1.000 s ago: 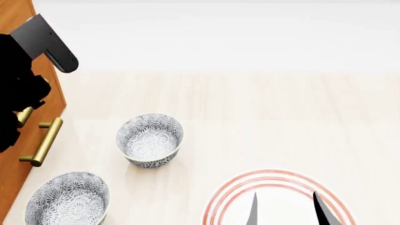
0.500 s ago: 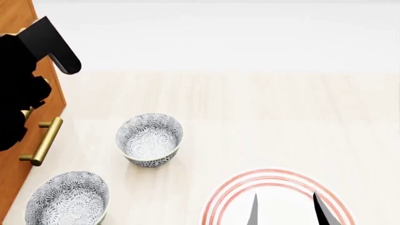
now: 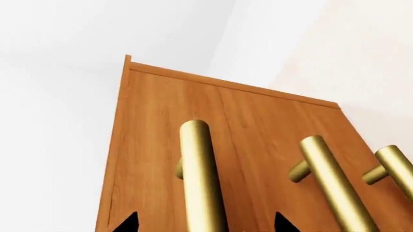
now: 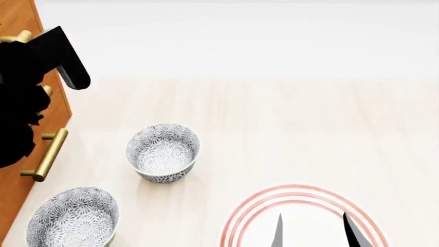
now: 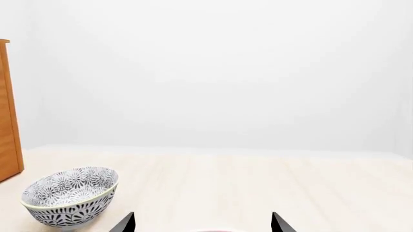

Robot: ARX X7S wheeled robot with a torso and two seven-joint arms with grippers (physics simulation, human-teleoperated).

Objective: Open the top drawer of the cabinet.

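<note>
Standing at the head view's left edge, the orange-brown wooden cabinet (image 4: 51, 103) keeps its top drawer (image 3: 148, 159) flush with the front. That drawer's brass bar handle (image 3: 200, 179) runs between the left gripper (image 3: 205, 224)'s spread black fingertips (image 3: 127, 223), which are not touching it. Two grey patterned bowls (image 4: 163, 152) sit near the cabinet. Over a red-ringed white plate (image 4: 250, 213), the right gripper (image 4: 314, 230) hovers with fingers parted.

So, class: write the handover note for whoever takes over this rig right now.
Left claw: open, its tips either side of one brass handle on the cabinet; not closed on it.
Right claw: open, empty, over the red-ringed plate.
Done: left claw lined up on a handle.
Left: confirm that handle belongs to the top drawer, grip it, pull. No drawer looks open yet.
</note>
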